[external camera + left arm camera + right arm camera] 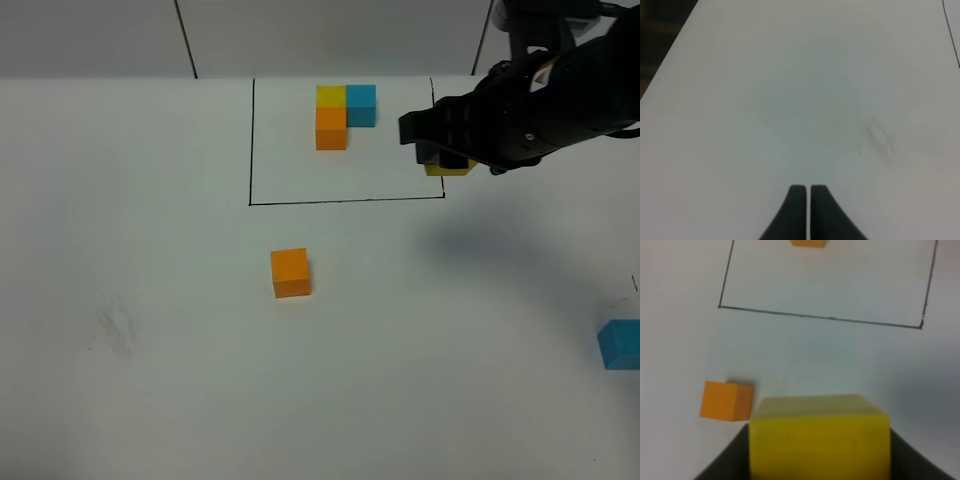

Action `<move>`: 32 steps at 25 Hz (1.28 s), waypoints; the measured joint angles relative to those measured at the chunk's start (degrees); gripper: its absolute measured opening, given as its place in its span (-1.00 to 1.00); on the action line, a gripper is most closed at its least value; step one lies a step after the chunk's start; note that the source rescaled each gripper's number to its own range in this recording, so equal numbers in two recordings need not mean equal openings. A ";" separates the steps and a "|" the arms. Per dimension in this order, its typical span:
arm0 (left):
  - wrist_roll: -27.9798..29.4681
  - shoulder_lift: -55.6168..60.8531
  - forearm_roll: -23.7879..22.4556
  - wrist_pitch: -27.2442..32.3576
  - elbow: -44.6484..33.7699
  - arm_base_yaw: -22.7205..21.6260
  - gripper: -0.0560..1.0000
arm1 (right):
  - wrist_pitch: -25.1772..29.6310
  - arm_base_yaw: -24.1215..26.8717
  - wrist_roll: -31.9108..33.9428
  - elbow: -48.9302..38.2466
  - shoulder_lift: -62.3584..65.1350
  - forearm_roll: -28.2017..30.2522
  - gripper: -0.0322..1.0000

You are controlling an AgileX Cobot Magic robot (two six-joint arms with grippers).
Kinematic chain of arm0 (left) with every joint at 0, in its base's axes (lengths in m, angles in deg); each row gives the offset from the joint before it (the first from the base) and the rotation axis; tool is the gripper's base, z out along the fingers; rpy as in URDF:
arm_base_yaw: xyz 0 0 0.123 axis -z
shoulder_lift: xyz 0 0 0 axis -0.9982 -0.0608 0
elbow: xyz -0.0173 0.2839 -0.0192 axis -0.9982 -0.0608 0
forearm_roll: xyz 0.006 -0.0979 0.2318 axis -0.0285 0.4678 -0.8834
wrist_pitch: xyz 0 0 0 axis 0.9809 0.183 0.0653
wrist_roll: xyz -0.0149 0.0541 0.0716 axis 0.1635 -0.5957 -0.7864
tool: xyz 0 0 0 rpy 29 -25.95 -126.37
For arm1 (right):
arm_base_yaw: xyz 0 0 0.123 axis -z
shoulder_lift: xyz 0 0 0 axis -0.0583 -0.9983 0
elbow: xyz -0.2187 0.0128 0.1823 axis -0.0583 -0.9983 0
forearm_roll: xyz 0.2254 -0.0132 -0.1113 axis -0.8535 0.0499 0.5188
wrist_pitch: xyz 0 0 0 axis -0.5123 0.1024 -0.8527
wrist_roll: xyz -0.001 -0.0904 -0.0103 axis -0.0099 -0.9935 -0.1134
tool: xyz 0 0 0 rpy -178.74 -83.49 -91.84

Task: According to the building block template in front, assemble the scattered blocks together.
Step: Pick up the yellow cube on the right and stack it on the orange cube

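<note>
The template (342,113) stands at the back inside a black-outlined square (250,150): a yellow block behind an orange block, with a blue block beside it. My right gripper (447,160) is shut on a yellow block (819,437) and holds it above the table near the square's right front corner; the block also shows in the exterior high view (448,167). A loose orange block (290,273) lies in front of the square and also shows in the right wrist view (725,400). A loose blue block (620,344) lies at the right edge. My left gripper (808,205) is shut and empty over bare table.
The white table has a faint grey smudge (115,325) at the left, also in the left wrist view (880,140). The right arm (540,100) reaches in from the back right above the square's right edge.
</note>
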 joint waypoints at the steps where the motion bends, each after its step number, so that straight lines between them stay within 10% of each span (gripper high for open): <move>1: 0.00 0.00 0.00 0.00 0.00 0.00 -0.89 | 0.00 -0.90 0.79 1.17 -1.02 0.76 0.11; 32: 0.00 0.00 0.00 0.00 0.00 0.00 -0.89 | -0.37 -12.65 9.43 27.64 -36.21 6.77 0.11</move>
